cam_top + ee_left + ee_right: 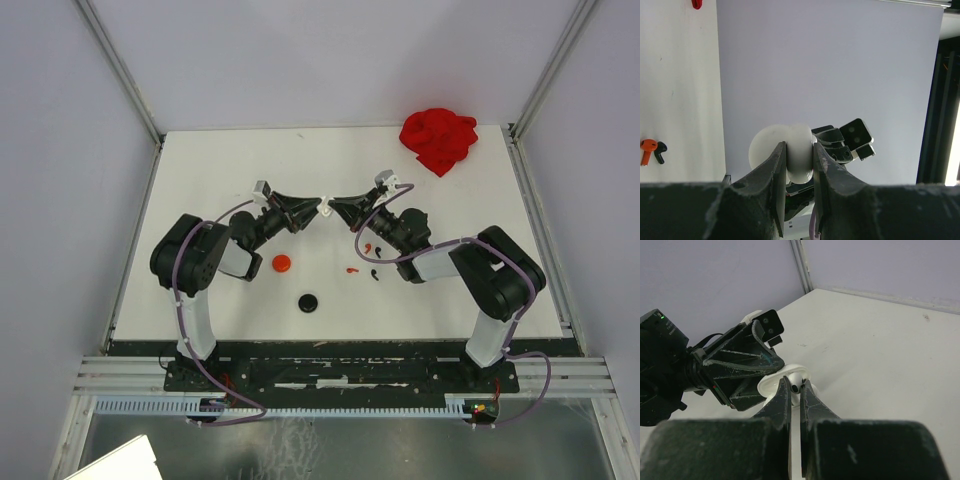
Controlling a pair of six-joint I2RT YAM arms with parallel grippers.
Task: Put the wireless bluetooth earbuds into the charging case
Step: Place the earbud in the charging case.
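My left gripper is shut on the round white charging case and holds it above the table with its lid open. In the right wrist view the case faces my right gripper, which is shut on a white earbud. The earbud's tip sits at the case's open rim. From above, the left gripper and the right gripper meet tip to tip over the middle of the table. Red earbuds and two black earbuds lie loose on the table below the right arm.
A red disc and a black disc lie on the white table near the left arm. A crumpled red cloth sits at the back right corner. A red earbud and a black earbud show in the left wrist view.
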